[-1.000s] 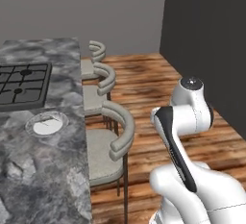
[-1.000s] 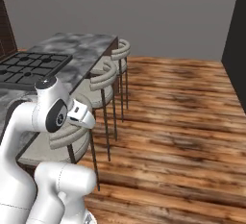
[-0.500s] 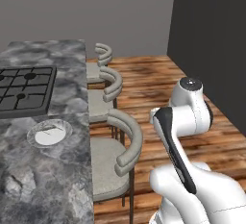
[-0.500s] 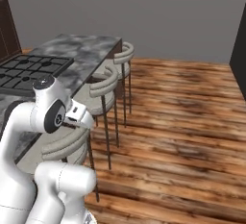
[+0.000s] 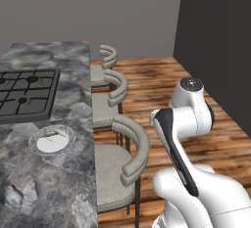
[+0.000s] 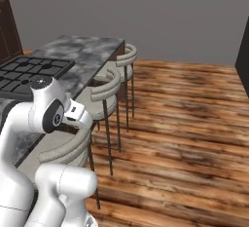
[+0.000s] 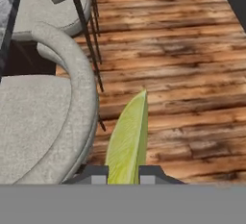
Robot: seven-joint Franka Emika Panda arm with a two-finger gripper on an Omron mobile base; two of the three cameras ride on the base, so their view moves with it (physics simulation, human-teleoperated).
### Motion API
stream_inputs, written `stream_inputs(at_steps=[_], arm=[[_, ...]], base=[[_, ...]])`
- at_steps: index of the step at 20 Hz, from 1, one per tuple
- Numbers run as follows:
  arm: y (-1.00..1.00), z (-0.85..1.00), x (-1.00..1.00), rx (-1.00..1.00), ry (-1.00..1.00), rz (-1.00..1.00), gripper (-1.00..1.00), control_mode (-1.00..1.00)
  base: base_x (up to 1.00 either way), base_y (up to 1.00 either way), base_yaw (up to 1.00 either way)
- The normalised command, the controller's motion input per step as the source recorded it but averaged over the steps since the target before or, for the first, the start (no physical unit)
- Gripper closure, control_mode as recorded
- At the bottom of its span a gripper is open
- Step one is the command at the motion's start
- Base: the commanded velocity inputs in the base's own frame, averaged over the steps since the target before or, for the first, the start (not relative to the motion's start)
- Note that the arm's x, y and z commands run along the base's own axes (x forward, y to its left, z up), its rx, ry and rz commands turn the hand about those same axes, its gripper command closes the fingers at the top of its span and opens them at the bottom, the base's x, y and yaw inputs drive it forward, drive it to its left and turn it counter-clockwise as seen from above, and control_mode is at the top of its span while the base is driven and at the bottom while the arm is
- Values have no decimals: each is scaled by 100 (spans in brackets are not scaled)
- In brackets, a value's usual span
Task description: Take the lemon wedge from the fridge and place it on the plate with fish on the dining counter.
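lemon wedge in hand, plate still waiting

on the dining counter point(image 5: 73, 104), the plate point(image 5: 51, 139) sits just in front of the black cooktop point(image 5: 24, 94), near the counter's stool-side edge. right of the counter, three grey stools point(image 5: 115, 173) line its edge, and beyond them the white arm point(image 5: 184, 124) stands folded over the wood floor point(image 6: 185, 123). in the hand view the gripper point(image 7: 122, 172) is clamped on the lemon wedge point(image 7: 128, 139), which juts out between its dark tips above a stool seat and the floorboards. judging from this, the pick from the fridge is done and the carry is under way; reaching over the counter and setting the wedge on the plate remain.
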Motion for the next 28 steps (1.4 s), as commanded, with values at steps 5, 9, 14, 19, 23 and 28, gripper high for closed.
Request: stream_inputs(at_steps=[5, 9, 14, 19, 23, 28], arm=[[85, 52, 0, -10, 0, 34, 100, -100], [95, 51, 14, 0, 0, 49, 100, -100], [51, 1, 59, 9, 4, 51, 100, -100], [65, -11, 56, 0, 4, 35, 100, -100], [53, 0, 6, -14, 7, 14, 100, -100], [81, -14, 18, -13, 9, 2, 100, -100]], base=[[0, 0, 0], [0, 0, 0], [0, 0, 0], [0, 0, 0], [0, 0, 0], [0, 0, 0]])
